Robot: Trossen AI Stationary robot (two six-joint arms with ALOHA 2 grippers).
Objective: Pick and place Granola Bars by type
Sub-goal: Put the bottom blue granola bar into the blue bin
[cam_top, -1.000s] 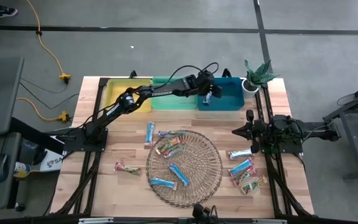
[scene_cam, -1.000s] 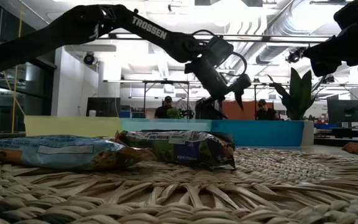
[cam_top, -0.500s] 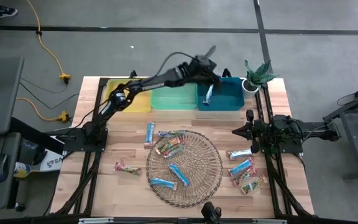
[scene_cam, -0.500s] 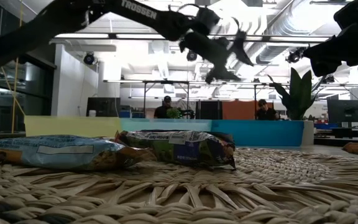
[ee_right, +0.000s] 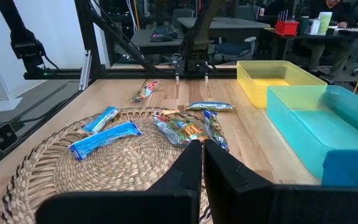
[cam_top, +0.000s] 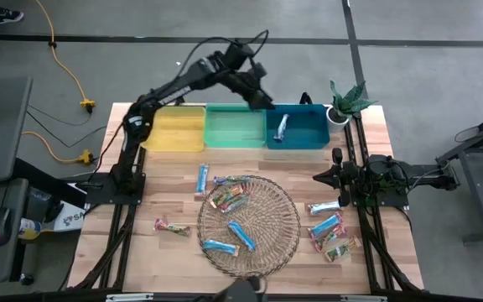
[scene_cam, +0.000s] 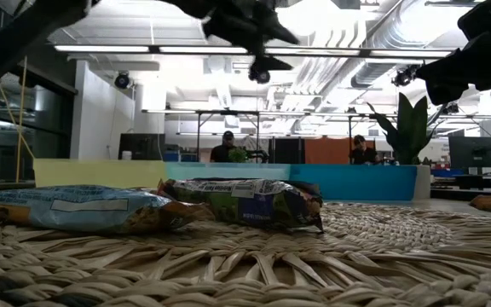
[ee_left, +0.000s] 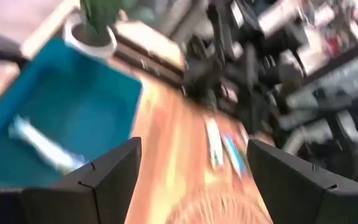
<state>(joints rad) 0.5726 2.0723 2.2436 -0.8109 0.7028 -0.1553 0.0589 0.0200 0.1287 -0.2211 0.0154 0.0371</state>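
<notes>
One silvery-blue bar [cam_top: 281, 127] lies flat on the floor of the blue bin [cam_top: 309, 134], and it also shows in the left wrist view [ee_left: 39, 144]. Several bars lie on the wicker tray [cam_top: 282, 243]: blue ones [cam_top: 241, 236] and multicoloured ones [cam_top: 229, 197]. More bars lie on the table left of the tray [cam_top: 202, 178] [cam_top: 171, 226] and right of it [cam_top: 325, 225]. My left gripper [cam_top: 258, 91] is open and empty, raised high over the green and blue bins [ee_left: 191, 180]. My right gripper [cam_top: 319, 176] is shut and waits at the table's right side [ee_right: 202, 146].
The yellow bin [cam_top: 174, 132], the green bin [cam_top: 235, 132] and the blue bin stand in a row along the far edge. A potted plant [cam_top: 345, 101] stands at the far right corner. Bare wood shows between the bins and the tray. People sit in the room beyond [scene_cam: 225, 147].
My left gripper has risen out of the blue bin and swung up and toward the table's left, over the green bin. The silvery-blue bar that was at its fingers now lies in the blue bin. My right arm has kept still.
</notes>
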